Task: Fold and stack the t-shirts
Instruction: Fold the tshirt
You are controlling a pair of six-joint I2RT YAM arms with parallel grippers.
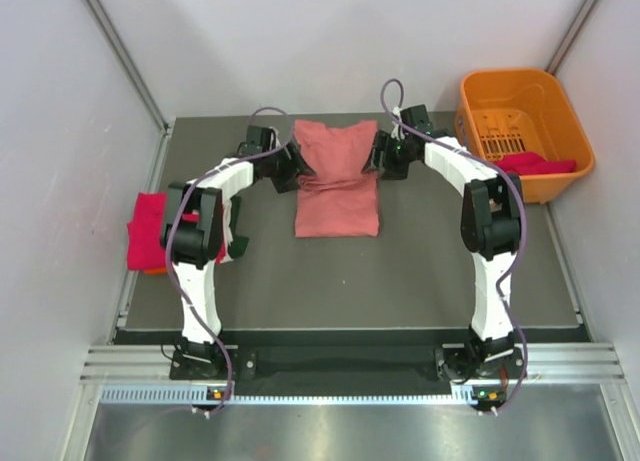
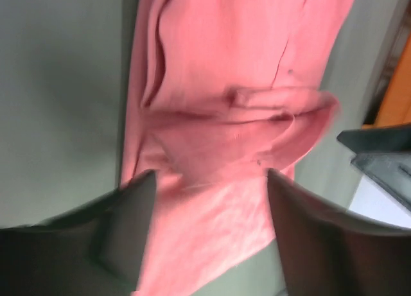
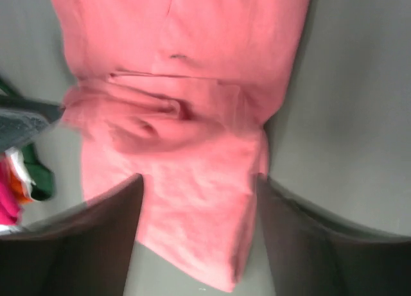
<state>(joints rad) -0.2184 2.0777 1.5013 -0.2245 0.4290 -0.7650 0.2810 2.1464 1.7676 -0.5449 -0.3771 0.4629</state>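
Note:
A salmon-pink t-shirt [image 1: 337, 181] lies folded into a long rectangle at the middle back of the dark table, with a bunched fold across its upper half. My left gripper [image 1: 296, 167] is at the shirt's upper left edge and my right gripper [image 1: 381, 155] at its upper right edge. In the left wrist view the gripper [image 2: 209, 212] is open, its dark fingers [image 2: 128, 225] spread over a corner of the pink cloth [image 2: 218, 84]. The right gripper [image 3: 199, 200] is open too, with its fingers [image 3: 308, 244] astride a folded corner of the shirt [image 3: 186, 84]. Neither pinches cloth.
A magenta-red t-shirt [image 1: 150, 229] tops a small pile at the table's left edge, with orange cloth [image 1: 155, 271] beneath. An orange plastic basket [image 1: 525, 91] stands at the back right, another magenta shirt [image 1: 540, 164] lying inside it near the front. Grey walls close in on both sides.

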